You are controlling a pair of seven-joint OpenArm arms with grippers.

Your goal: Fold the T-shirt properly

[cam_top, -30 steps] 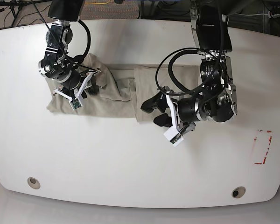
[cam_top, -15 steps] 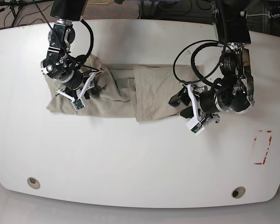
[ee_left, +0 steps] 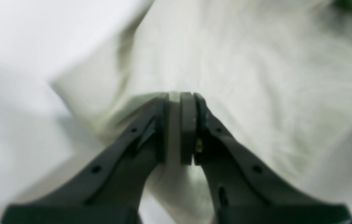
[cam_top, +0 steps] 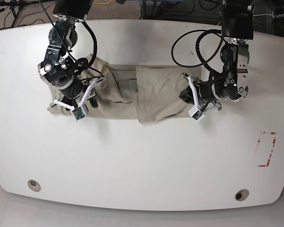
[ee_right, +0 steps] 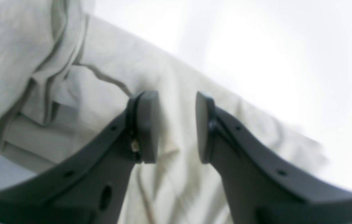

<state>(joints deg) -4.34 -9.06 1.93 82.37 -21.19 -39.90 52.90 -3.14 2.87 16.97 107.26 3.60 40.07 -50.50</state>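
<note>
The beige T-shirt (cam_top: 151,90) lies crumpled in a wide band across the white table (cam_top: 142,156), with one layer folded over its middle. My left gripper (cam_top: 185,97) is at the shirt's right edge. In the left wrist view this gripper (ee_left: 177,95) is shut on a thin ridge of the T-shirt (ee_left: 241,62) pinched between its pads. My right gripper (cam_top: 90,98) is over the shirt's bunched left end. Seen from the right wrist, the gripper (ee_right: 176,96) stands open just above the wrinkled T-shirt (ee_right: 23,40), with nothing between its fingers.
A red-outlined rectangle (cam_top: 266,149) is marked on the table at the right. Two round holes (cam_top: 34,185) (cam_top: 242,194) sit near the front edge. Black cables (cam_top: 199,45) loop beside the left arm above the shirt's right end.
My left arm has swung from the shirt's middle to its right edge and its jaws have closed on the cloth. My right arm has shifted slightly upward over the left end.
</note>
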